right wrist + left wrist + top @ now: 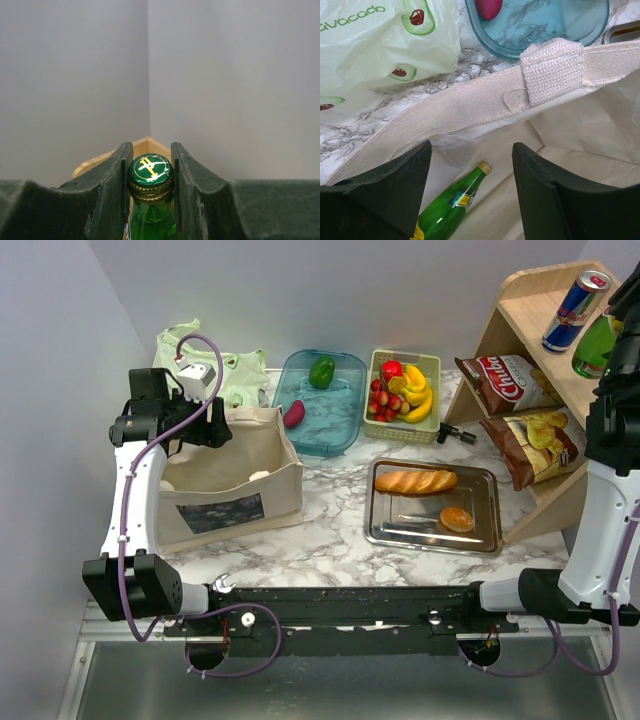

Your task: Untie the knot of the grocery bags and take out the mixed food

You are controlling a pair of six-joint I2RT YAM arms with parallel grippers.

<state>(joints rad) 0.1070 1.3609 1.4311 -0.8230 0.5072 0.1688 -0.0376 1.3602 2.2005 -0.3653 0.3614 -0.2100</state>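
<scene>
The beige canvas tote stands open at the left. My left gripper hangs open over its mouth. In the left wrist view the open gripper frames a green bottle lying on the tote's floor, untouched. The tote's rim and handle patch cross just beyond. The pale green bag lies flat behind the tote; no knot shows on it. At the wooden shelf my right gripper is shut on the cap and neck of another green bottle.
A blue tray holds a green pepper and a magenta vegetable. A green basket has strawberries and bananas. Crisp bags and a drink can sit on the shelf. A metal tray carries a loaf and a bun.
</scene>
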